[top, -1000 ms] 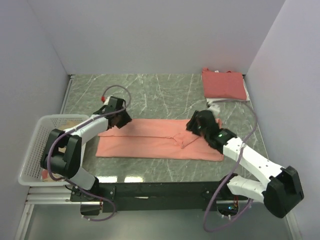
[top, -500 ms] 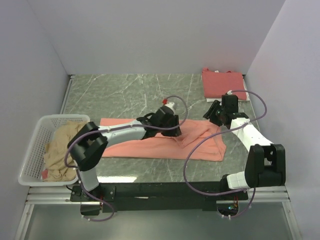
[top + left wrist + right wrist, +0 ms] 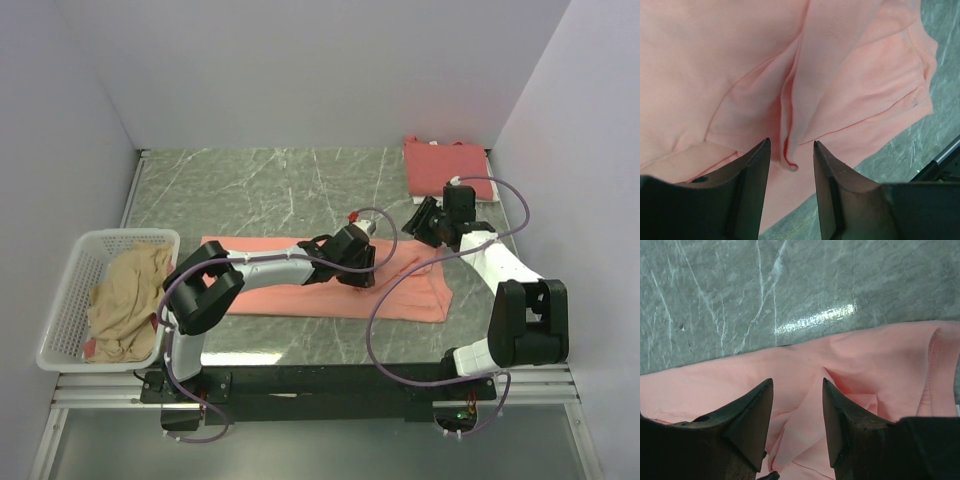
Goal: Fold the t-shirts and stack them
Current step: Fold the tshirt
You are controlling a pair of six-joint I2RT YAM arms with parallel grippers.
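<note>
Two pincers hung with jaws apart over the salmon-orange t-shirt (image 3: 320, 300) spread on the counter (image 3: 250, 190): the left pincer (image 3: 790, 150) straddled a raised crease, apparently ready to pinch it for a fold; the right pincer (image 3: 797, 390) hovered at the far hem, gripping nothing.
</note>
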